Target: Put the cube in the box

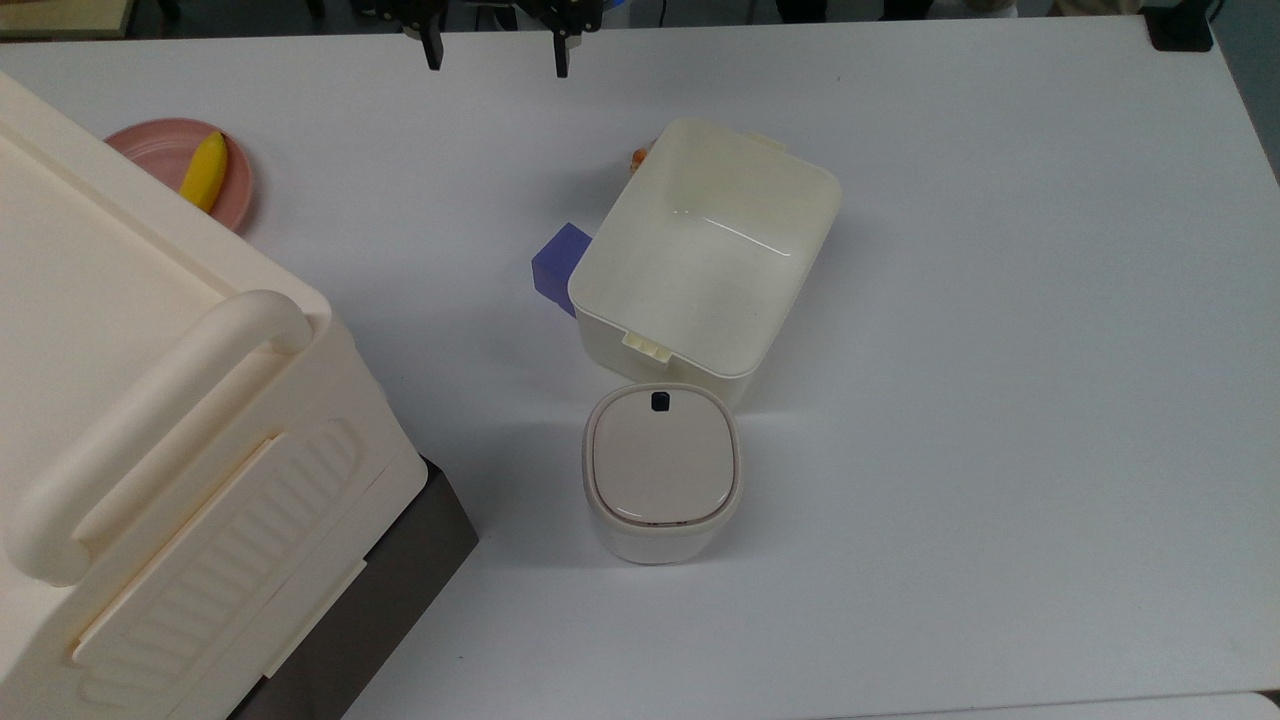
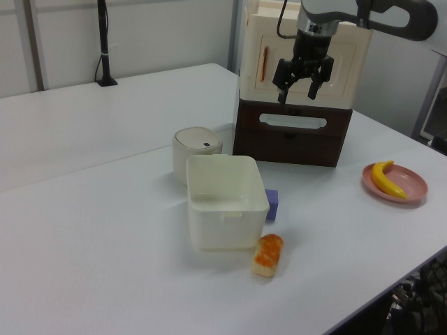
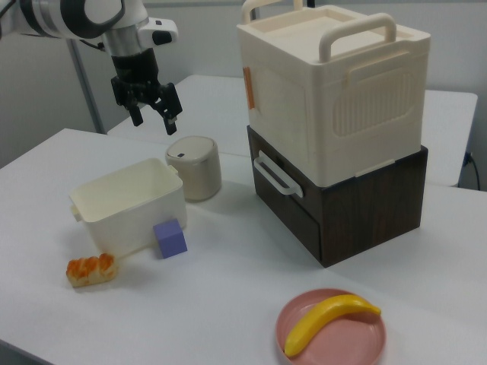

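With the pincer (image 2: 302, 82) held open high above the box (image 1: 700, 250), the cube (image 1: 560, 262) touching the box's side is best gripped across faces clear of that wall.

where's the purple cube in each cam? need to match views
Top view: cube left of centre, against the box's left wall.
Left view: cube just right of the box, above the orange pastry.
Right view: cube lower left, before the box's right corner.
Shared landmark: the box.

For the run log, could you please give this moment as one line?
claw: open, raised, empty | small purple-blue cube: on table beside cream rectangular plastic tub | tub: empty
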